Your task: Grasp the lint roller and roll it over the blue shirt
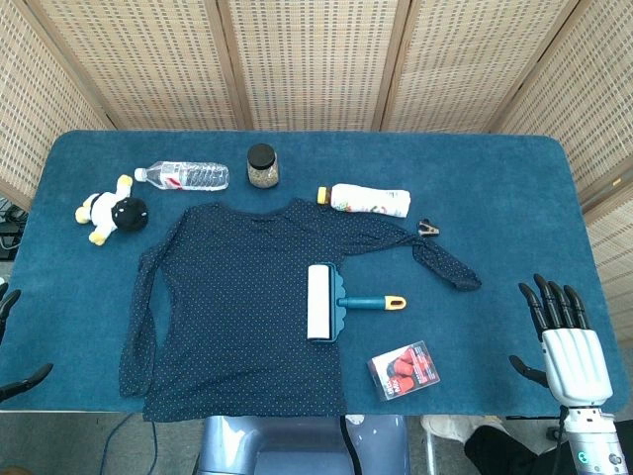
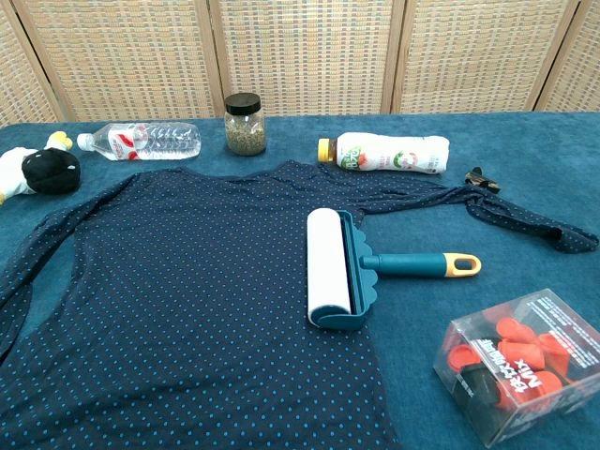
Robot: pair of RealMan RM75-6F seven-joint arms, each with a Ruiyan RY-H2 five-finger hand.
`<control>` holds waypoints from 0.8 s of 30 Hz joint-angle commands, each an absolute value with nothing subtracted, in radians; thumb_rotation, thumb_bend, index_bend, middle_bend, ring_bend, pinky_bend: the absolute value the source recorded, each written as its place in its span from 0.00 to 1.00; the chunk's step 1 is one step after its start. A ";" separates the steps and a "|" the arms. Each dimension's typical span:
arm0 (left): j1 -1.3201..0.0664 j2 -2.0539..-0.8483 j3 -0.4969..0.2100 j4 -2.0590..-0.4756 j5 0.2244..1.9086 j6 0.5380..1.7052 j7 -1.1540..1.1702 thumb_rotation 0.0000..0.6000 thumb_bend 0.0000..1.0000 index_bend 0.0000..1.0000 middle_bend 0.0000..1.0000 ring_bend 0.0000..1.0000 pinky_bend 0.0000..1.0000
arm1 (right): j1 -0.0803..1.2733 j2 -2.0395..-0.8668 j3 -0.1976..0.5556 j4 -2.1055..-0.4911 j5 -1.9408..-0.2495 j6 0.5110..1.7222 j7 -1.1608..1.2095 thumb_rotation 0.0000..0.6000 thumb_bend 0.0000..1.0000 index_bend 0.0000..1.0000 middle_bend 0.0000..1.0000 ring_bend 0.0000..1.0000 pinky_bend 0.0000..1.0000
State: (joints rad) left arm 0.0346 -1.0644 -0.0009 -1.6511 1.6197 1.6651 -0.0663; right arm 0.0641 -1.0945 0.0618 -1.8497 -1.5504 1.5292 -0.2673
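Note:
The lint roller [image 1: 331, 302] lies flat on the right side of the blue dotted shirt [image 1: 237, 307]. Its white roll rests on the cloth, and its teal handle with a yellow tip points right onto the table. The chest view shows the lint roller [image 2: 333, 267] and the shirt [image 2: 178, 300] close up, with no hand near them. My right hand [image 1: 564, 332] hovers at the table's front right, fingers spread and holding nothing, well right of the handle. Only dark fingertips of my left hand [image 1: 12, 341] show at the far left edge, apart and holding nothing.
Along the back lie a water bottle [image 1: 188, 176], a jar [image 1: 262, 165], a white bottle with a yellow cap [image 1: 368, 201] and a plush toy [image 1: 114, 211]. A small clip [image 1: 428, 228] sits by the right sleeve. A clear box of red pieces [image 1: 406, 369] lies front right.

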 commanded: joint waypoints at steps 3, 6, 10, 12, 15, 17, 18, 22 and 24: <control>0.033 -1.066 -0.001 -1.650 1.618 1.660 -0.063 1.00 0.00 0.00 0.00 0.00 0.00 | 0.065 -1.093 0.062 -1.851 -1.551 1.527 -0.267 1.00 0.00 0.00 0.00 0.00 0.00; 0.029 -1.067 -0.002 -1.650 1.616 1.652 -0.061 1.00 0.00 0.00 0.00 0.00 0.00 | 0.066 -1.096 0.063 -1.849 -1.546 1.523 -0.269 1.00 0.00 0.00 0.00 0.00 0.00; 0.016 -1.061 -0.012 -1.658 1.601 1.632 -0.066 1.00 0.00 0.00 0.00 0.00 0.00 | 0.092 -1.105 0.085 -1.848 -1.507 1.485 -0.274 1.00 0.00 0.00 0.00 0.00 0.00; 0.007 -1.059 -0.020 -1.661 1.589 1.619 -0.065 1.00 0.00 0.00 0.00 0.00 0.00 | 0.130 -1.104 0.115 -1.851 -1.476 1.442 -0.306 1.00 0.00 0.00 0.04 0.09 0.00; -0.005 -1.059 -0.028 -1.667 1.569 1.594 -0.063 1.00 0.00 0.00 0.00 0.00 0.00 | 0.221 -1.098 0.181 -1.852 -1.435 1.353 -0.365 1.00 0.00 0.00 0.41 0.49 0.32; -0.014 -1.058 -0.031 -1.670 1.556 1.574 -0.058 1.00 0.00 0.00 0.00 0.00 0.00 | 0.294 -1.093 0.227 -1.858 -1.395 1.271 -0.384 1.00 0.00 0.00 0.65 0.72 0.72; -0.017 -1.057 -0.032 -1.673 1.549 1.566 -0.057 1.00 0.00 0.00 0.00 0.00 0.00 | 0.333 -1.090 0.249 -1.862 -1.368 1.222 -0.387 1.00 0.00 0.00 0.74 0.81 0.88; -0.029 -1.056 -0.042 -1.676 1.521 1.540 -0.056 1.00 0.00 0.00 0.00 0.00 0.00 | 0.484 -1.083 0.314 -1.897 -1.187 1.009 -0.436 1.00 0.00 0.00 0.93 0.99 1.00; -0.035 -1.055 -0.047 -1.676 1.505 1.526 -0.059 1.00 0.00 0.00 0.00 0.00 0.00 | 0.562 -1.103 0.336 -1.912 -1.074 0.940 -0.498 1.00 0.00 0.00 0.97 1.00 1.00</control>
State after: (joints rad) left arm -0.0299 -1.0558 -0.0430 -1.6754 1.5134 1.5344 -0.0573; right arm 0.4135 -1.0929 0.2648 -1.8780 -1.2543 1.0845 -0.4074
